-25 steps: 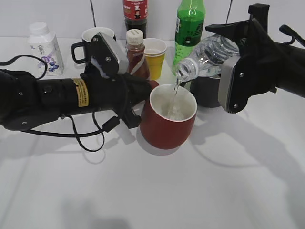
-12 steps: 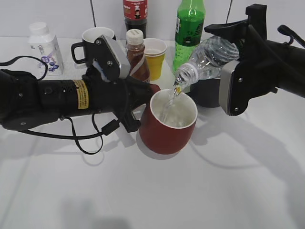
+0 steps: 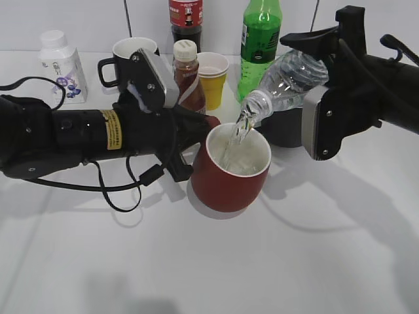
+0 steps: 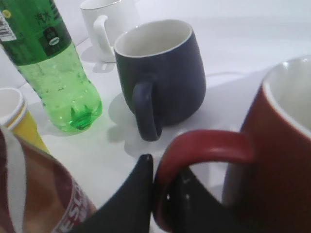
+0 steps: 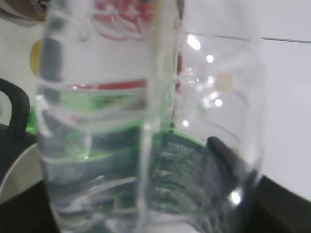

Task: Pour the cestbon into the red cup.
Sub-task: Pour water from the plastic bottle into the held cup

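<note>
The red cup (image 3: 229, 180) is tilted a little toward the right, at the table's middle. My left gripper (image 3: 190, 147) is shut on its loop handle (image 4: 204, 145); the black fingers (image 4: 163, 189) pinch the handle from both sides. My right gripper (image 3: 321, 98) is shut on the cestbon (image 3: 288, 78), a clear ribbed bottle, tipped mouth down to the left. Its mouth sits just above the cup's rim and water streams into the cup. In the right wrist view the cestbon (image 5: 146, 121) fills the frame, the green soda bottle showing through it.
Behind the cup stand a brown sauce bottle (image 3: 186, 75), a yellow paper cup (image 3: 212, 78), a green soda bottle (image 3: 260, 39), a black mug (image 3: 127, 55), a dark cola bottle (image 3: 186, 19) and a dark grey mug (image 4: 160, 73). A white bottle (image 3: 60, 65) stands far left.
The red cup has tilted and shifted slightly left and down in my left gripper. The cestbon's mouth has stayed at about the same height while water keeps pouring in.
</note>
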Controlling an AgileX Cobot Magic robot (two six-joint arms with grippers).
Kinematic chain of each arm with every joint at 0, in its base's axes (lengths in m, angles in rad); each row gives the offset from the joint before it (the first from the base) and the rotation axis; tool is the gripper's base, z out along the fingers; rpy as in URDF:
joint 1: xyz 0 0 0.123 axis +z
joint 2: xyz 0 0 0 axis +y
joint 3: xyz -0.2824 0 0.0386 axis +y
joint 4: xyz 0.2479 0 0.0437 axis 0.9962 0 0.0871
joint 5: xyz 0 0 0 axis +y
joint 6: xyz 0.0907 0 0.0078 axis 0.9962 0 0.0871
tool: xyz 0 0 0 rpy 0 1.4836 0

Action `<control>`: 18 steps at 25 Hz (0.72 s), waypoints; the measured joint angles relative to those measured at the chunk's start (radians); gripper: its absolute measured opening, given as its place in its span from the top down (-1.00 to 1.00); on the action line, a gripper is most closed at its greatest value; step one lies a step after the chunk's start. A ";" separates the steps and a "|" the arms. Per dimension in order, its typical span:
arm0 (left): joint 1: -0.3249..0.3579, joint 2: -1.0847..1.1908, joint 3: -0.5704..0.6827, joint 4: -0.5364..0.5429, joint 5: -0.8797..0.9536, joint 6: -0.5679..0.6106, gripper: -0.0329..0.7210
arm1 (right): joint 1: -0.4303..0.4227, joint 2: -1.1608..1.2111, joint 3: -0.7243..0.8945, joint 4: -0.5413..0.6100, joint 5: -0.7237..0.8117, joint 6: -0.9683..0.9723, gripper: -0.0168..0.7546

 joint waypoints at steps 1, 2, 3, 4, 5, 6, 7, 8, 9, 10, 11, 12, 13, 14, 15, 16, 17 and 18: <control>0.000 0.000 0.000 0.000 0.001 0.000 0.76 | 0.000 0.000 0.000 0.000 0.000 0.000 -0.28; 0.000 0.000 0.000 0.000 0.001 0.001 0.76 | 0.000 0.000 0.000 0.001 0.000 -0.001 -0.28; 0.000 0.000 0.000 0.000 0.003 0.001 0.76 | 0.000 0.000 0.000 0.003 -0.001 -0.003 -0.28; 0.000 0.000 0.000 0.000 0.003 0.001 0.76 | 0.000 0.000 0.000 0.004 -0.001 -0.008 -0.28; 0.000 0.000 0.000 0.000 0.003 0.001 0.76 | 0.000 0.000 0.000 0.006 -0.001 -0.011 -0.28; 0.000 0.000 0.000 0.000 0.003 0.001 0.76 | 0.000 0.000 0.000 0.007 -0.001 -0.014 -0.28; 0.000 0.000 0.000 0.000 0.003 0.001 0.76 | 0.000 0.000 0.000 0.007 -0.002 -0.016 -0.28; 0.000 0.000 0.000 0.000 0.003 0.001 0.76 | 0.000 0.000 -0.001 0.007 -0.002 -0.017 -0.28; 0.000 0.000 0.000 0.000 0.003 0.001 0.76 | 0.000 0.000 -0.003 0.008 -0.003 -0.019 -0.28; 0.000 0.000 0.000 0.001 0.003 0.001 0.76 | 0.000 0.000 -0.004 0.008 -0.004 -0.019 -0.28; 0.000 0.000 0.000 0.001 0.003 0.001 0.76 | 0.000 0.000 -0.006 0.008 -0.004 -0.020 -0.28; 0.000 0.000 0.000 0.001 0.003 0.001 0.76 | 0.000 0.000 -0.009 0.008 -0.005 -0.021 -0.28; 0.000 0.000 0.000 0.001 0.003 0.001 0.76 | 0.000 0.000 -0.012 0.008 -0.005 -0.022 -0.28; 0.000 0.000 0.000 0.001 0.003 0.001 0.76 | 0.000 0.000 -0.014 0.008 -0.006 -0.025 -0.28; 0.000 0.000 0.000 0.001 0.003 0.001 0.76 | 0.000 0.000 -0.017 0.008 -0.006 -0.031 -0.28; 0.000 0.000 0.000 0.001 0.003 0.001 0.76 | 0.000 0.000 -0.018 0.008 -0.006 -0.038 -0.28; 0.000 0.000 0.000 0.001 0.003 0.001 0.76 | 0.000 0.000 -0.019 0.008 -0.007 -0.042 -0.28; 0.000 0.000 0.000 0.002 0.003 0.001 0.76 | 0.000 0.000 -0.020 0.008 -0.007 -0.044 -0.28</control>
